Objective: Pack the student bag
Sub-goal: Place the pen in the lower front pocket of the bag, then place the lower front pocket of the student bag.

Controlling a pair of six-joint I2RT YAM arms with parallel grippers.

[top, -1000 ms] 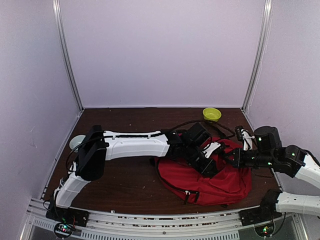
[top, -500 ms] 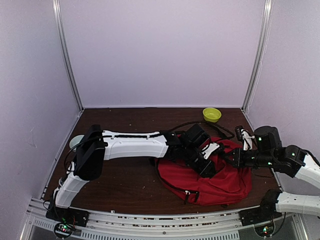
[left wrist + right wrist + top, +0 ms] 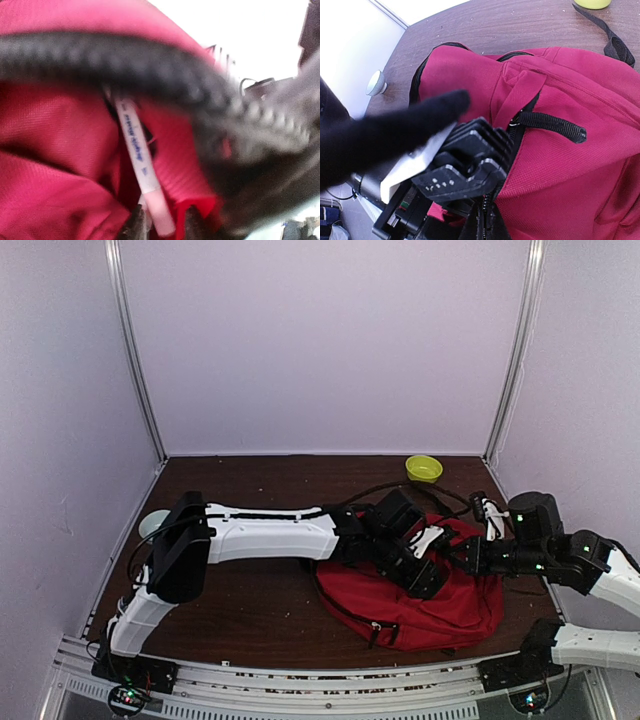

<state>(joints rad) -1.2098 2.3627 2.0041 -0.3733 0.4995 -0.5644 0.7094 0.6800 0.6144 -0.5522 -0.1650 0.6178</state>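
The bag [image 3: 440, 615] lies just right of the worktop's [image 3: 250, 610] centre, toward the near edge. My right gripper [image 3: 482, 225] is clenched on the bag's edge. The left gripper [image 3: 162, 227], the nearer one, sits inside the bag with its jaws parted around a pen [image 3: 134, 142]. A gap shows on one side, so I judge the pen released. The pen's long axis runs from the tips deeper into the bag, so I plan to withdraw back along it.

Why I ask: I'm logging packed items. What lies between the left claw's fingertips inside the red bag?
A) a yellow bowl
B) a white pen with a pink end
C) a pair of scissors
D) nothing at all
B: the left wrist view shows a white pen with blue lettering and a pink end, lying between the fingertips of the left claw inside the student bag.
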